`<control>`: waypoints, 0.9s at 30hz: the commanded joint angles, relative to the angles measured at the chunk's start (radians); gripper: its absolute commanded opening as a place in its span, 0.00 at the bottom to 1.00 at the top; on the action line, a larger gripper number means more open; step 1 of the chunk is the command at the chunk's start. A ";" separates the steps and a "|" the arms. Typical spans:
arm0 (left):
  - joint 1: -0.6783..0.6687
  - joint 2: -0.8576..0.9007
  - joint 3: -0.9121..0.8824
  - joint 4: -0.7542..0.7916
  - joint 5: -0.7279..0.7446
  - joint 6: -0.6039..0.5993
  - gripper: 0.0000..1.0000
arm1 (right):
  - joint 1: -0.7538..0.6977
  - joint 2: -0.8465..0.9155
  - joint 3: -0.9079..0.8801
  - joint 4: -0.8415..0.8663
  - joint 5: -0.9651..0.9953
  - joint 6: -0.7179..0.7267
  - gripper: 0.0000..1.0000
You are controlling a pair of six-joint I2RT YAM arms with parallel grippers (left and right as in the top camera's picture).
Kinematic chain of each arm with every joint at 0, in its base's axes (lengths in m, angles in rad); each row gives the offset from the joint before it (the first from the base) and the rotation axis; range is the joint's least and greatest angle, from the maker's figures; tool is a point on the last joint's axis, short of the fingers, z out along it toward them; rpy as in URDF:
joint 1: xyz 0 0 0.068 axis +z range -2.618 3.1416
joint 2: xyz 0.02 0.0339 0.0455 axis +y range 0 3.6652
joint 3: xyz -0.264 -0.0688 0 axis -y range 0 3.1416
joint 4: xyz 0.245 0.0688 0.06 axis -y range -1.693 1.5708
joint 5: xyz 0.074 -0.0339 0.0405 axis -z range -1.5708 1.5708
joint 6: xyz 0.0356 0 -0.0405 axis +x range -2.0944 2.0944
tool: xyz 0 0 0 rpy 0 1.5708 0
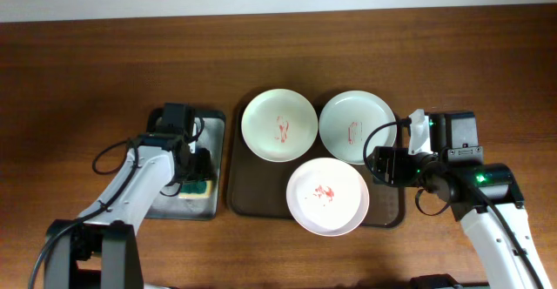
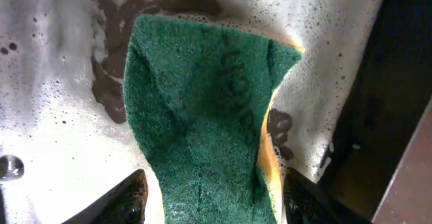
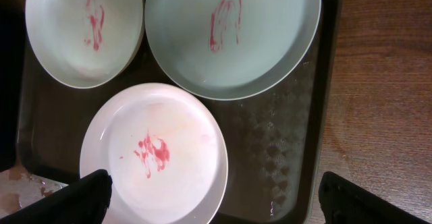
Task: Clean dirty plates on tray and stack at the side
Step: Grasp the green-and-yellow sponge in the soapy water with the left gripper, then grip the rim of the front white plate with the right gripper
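Three dirty plates lie on the dark brown tray (image 1: 258, 198). A white one (image 1: 278, 125) is at the back left and a greenish one (image 1: 358, 127) at the back right. A pinkish one (image 1: 327, 196) is in front. All have red smears. My right gripper (image 1: 379, 165) is open and empty over the tray's right side. In the right wrist view, this gripper (image 3: 216, 198) spans the pinkish plate's (image 3: 158, 156) right edge and bare tray (image 3: 277, 150). My left gripper (image 2: 216, 200) is down in the small black tray, its fingers tight on the buckled green-yellow sponge (image 2: 202, 102).
The small black tray (image 1: 218, 141) left of the brown tray is covered in white soap foam (image 2: 54, 116). Brown table wood (image 3: 378, 116) lies right of the brown tray. A pale wall edge runs along the table's far side.
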 commanded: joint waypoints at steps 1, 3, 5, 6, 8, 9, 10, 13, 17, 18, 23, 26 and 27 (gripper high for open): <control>0.000 0.026 -0.034 0.013 0.011 -0.028 0.62 | 0.004 0.003 0.019 0.000 -0.008 0.008 0.99; 0.000 0.043 -0.039 0.013 0.011 -0.031 0.56 | 0.004 0.003 0.019 -0.001 -0.008 0.008 0.99; 0.000 0.044 -0.038 0.017 0.011 -0.031 0.24 | 0.004 0.003 0.019 -0.001 -0.008 0.008 0.99; 0.000 0.043 -0.035 0.021 0.010 -0.031 0.02 | 0.004 0.003 0.019 -0.003 -0.008 0.008 0.99; 0.000 0.040 -0.013 0.019 -0.018 -0.030 0.00 | 0.004 0.003 0.019 -0.009 -0.008 0.008 0.99; 0.000 0.033 0.004 0.015 -0.025 -0.030 0.00 | 0.004 0.003 0.019 -0.012 -0.008 0.008 0.99; 0.000 0.022 0.020 0.008 -0.024 -0.030 0.00 | 0.004 0.003 0.019 -0.016 -0.008 0.008 0.99; 0.000 -0.025 0.060 -0.010 -0.024 -0.030 0.00 | 0.004 0.013 0.018 -0.037 -0.009 0.003 0.98; 0.000 -0.138 0.069 -0.018 -0.023 -0.021 0.01 | 0.004 0.076 0.018 -0.064 -0.009 0.000 0.96; 0.000 -0.159 0.069 -0.018 -0.023 -0.018 0.04 | 0.004 0.096 0.018 -0.064 -0.009 0.000 0.95; 0.000 -0.269 0.069 -0.006 -0.025 -0.014 0.00 | 0.004 0.238 0.018 -0.060 -0.062 0.000 0.83; 0.000 -0.280 0.069 -0.006 -0.047 -0.015 0.00 | 0.004 0.328 0.018 -0.048 -0.069 0.000 0.71; 0.000 -0.280 0.069 -0.006 -0.047 -0.015 0.00 | 0.004 0.359 0.018 -0.040 -0.070 0.000 0.69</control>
